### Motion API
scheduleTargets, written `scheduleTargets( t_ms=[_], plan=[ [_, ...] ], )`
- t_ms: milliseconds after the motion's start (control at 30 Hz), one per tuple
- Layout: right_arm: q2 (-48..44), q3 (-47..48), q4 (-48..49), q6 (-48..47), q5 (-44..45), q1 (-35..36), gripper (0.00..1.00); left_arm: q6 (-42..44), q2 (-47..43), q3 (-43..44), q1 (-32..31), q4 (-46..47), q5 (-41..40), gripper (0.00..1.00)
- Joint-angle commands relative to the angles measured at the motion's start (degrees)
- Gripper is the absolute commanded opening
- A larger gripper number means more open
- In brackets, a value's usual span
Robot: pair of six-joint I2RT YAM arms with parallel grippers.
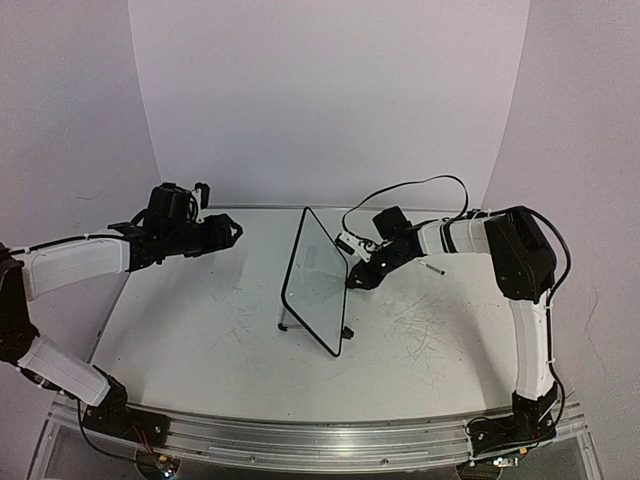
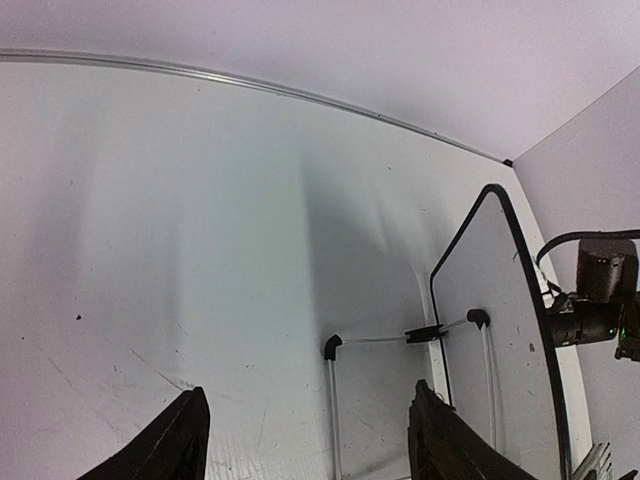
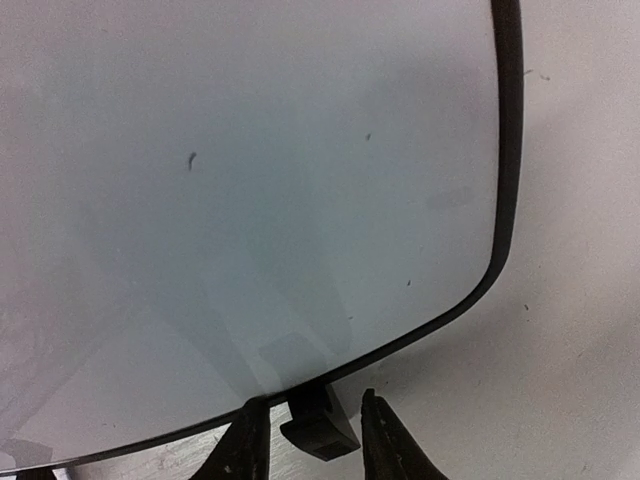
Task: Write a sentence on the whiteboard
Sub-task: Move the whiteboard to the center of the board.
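Note:
The whiteboard [image 1: 318, 275] stands upright on its wire stand [image 2: 380, 340] mid-table, at a slant to the top camera. My right gripper [image 1: 352, 278] is at the board's right lower edge. In the right wrist view its jaws [image 3: 312, 400] straddle a black foot [image 3: 322, 425] of the board, open, with a gap on the right side. The board face [image 3: 250, 200] carries only a few dark specks; the sentence is not in view. My left gripper [image 1: 235, 232] hovers left of the board, open and empty [image 2: 308, 390], facing the board's back [image 2: 500, 330].
A small thin dark object [image 1: 432, 268] lies on the table right of the board. The right arm's cable [image 1: 400, 190] loops above it. White backdrop walls close in the table's back and sides. The right wrist's camera housing [image 2: 600, 300] shows beyond the board.

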Motion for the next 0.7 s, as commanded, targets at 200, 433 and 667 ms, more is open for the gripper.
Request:
scheduleTargets(
  t_ms=[200, 433, 667],
  plan=[
    [1.4, 0.8, -0.8, 2.1, -4.2, 0.4, 0.26, 1.7, -2.1, 0.0, 0.1, -1.6, -1.8, 0.70],
    [0.1, -2.4, 3.5, 5.1, -4.9, 0.5, 0.14, 0.8, -4.4, 0.3, 0.1, -1.6, -2.7, 0.71],
    [-6.1, -13.8, 15.1, 12.9, 0.5, 0.8, 0.05, -1.8, -6.8, -0.1, 0.1, -1.7, -2.7, 0.71]
  ],
)
